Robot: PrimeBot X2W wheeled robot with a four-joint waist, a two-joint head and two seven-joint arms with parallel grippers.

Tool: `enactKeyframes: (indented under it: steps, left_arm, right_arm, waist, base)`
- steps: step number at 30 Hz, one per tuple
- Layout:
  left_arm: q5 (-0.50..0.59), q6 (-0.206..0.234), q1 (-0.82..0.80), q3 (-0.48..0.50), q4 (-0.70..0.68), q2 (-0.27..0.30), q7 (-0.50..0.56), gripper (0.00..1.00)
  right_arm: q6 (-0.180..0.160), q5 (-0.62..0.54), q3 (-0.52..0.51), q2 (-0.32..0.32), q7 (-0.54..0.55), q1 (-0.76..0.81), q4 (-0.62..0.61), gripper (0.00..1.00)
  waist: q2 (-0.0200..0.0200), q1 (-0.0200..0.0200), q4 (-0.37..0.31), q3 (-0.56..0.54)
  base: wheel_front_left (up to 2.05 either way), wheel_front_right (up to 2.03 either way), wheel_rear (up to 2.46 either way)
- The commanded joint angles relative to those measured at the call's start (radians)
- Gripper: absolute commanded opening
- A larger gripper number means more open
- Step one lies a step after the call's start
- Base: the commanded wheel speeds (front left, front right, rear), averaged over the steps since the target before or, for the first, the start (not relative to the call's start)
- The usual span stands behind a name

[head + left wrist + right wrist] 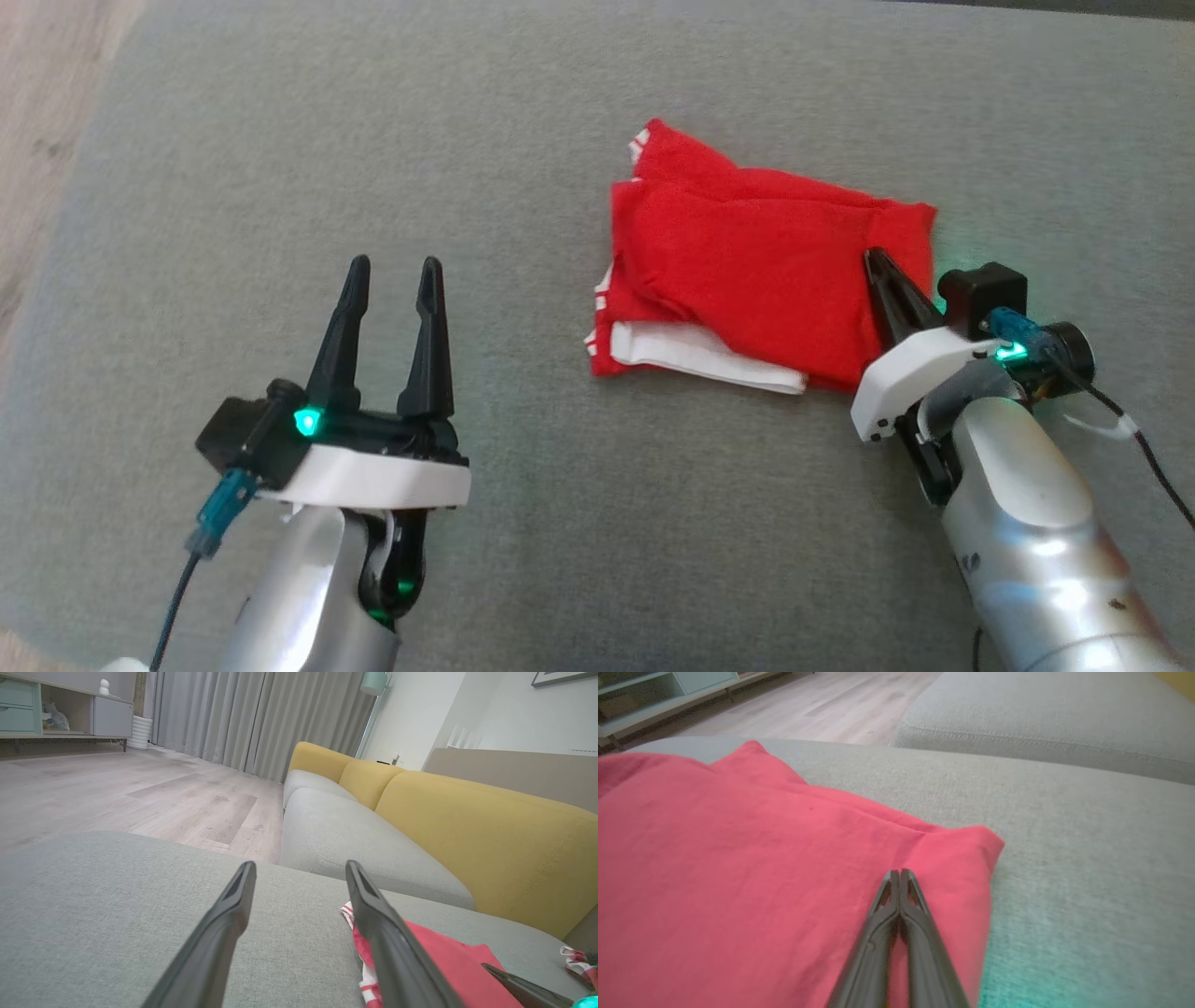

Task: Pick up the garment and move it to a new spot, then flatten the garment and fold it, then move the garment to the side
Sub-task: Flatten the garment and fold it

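Red garment (747,271) lies folded beneath the closed right pincer (873,256).

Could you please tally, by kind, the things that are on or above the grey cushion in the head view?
Folded red fabric garment with white trim: 1
Dark two-fingered end effectors: 2 (left end effector open; right end effector shut, tips over the garment)
Total: 3

Garment (747,271): soft matt red cloth. Cushion (373,140): coarse grey woven fabric. Floor (140,788): matt wood.
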Motion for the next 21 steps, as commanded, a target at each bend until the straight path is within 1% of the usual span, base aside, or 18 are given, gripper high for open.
enactKeyframes:
  steps: [1, 3, 7, 8, 9, 11, 12, 17, 21]
  left_arm:
    - [-0.007, -0.006, -0.040, 0.026, -0.030, 0.007, -0.005, 1.00]
    - [-0.011, -0.006, -0.048, 0.025, -0.031, 0.007, -0.005, 1.00]
    - [-0.018, -0.006, -0.053, 0.021, -0.030, 0.007, -0.005, 1.00]
    - [-0.020, -0.006, -0.053, 0.020, -0.030, 0.007, -0.005, 1.00]
    - [-0.025, -0.006, -0.054, 0.017, -0.030, 0.007, -0.005, 1.00]
    - [-0.031, -0.006, -0.055, 0.011, -0.030, 0.007, -0.005, 1.00]
    - [-0.031, -0.006, -0.055, 0.011, -0.030, 0.007, -0.005, 1.00]
    - [-0.043, -0.006, -0.055, 0.001, -0.025, 0.007, -0.005, 1.00]
    - [-0.045, -0.006, -0.051, 0.006, -0.022, 0.007, -0.005, 1.00]
  right_arm:
    - [-0.001, -0.005, 0.034, 0.009, -0.015, -0.042, -0.009, 0.00]
    - [-0.001, 0.023, 0.067, 0.009, -0.039, -0.071, 0.014, 0.00]
    - [-0.001, 0.097, 0.173, 0.009, -0.065, -0.113, 0.020, 0.00]
    - [-0.001, 0.113, 0.202, 0.009, -0.067, -0.119, 0.022, 0.00]
    - [-0.001, 0.141, 0.266, 0.009, -0.068, -0.131, 0.028, 0.00]
    - [-0.001, 0.170, 0.333, 0.009, -0.062, -0.137, 0.032, 0.00]
    - [-0.001, 0.170, 0.333, 0.009, -0.062, -0.137, 0.032, 0.00]
    - [-0.001, 0.244, 0.490, 0.009, -0.031, -0.141, 0.039, 0.00]
    - [-0.001, 0.305, 0.570, 0.009, -0.025, -0.141, 0.029, 0.00]
  waist:
    - [0.0000, -0.0002, 0.021, 0.016]
    - [0.0000, -0.0002, 0.030, 0.019]
    - [0.0000, -0.0002, 0.044, 0.017]
    - [0.0000, -0.0002, 0.048, 0.017]
    - [0.0000, -0.0002, 0.055, 0.017]
    - [0.0000, -0.0002, 0.064, 0.018]
    - [0.0000, -0.0002, 0.064, 0.018]
    - [0.0000, -0.0002, 0.083, 0.016]
    - [0.0000, -0.0002, 0.088, 0.011]
  base:
    - [0.00, 0.00, 0.00]
    - [0.00, 0.00, 0.00]
    - [0.00, 0.00, 0.00]
    - [0.00, 0.00, 0.00]
    - [0.00, 0.00, 0.00]
    - [0.00, 0.00, 0.00]
    - [0.00, 0.00, 0.00]
    - [0.00, 0.00, 0.00]
    - [0.00, 0.00, 0.00]
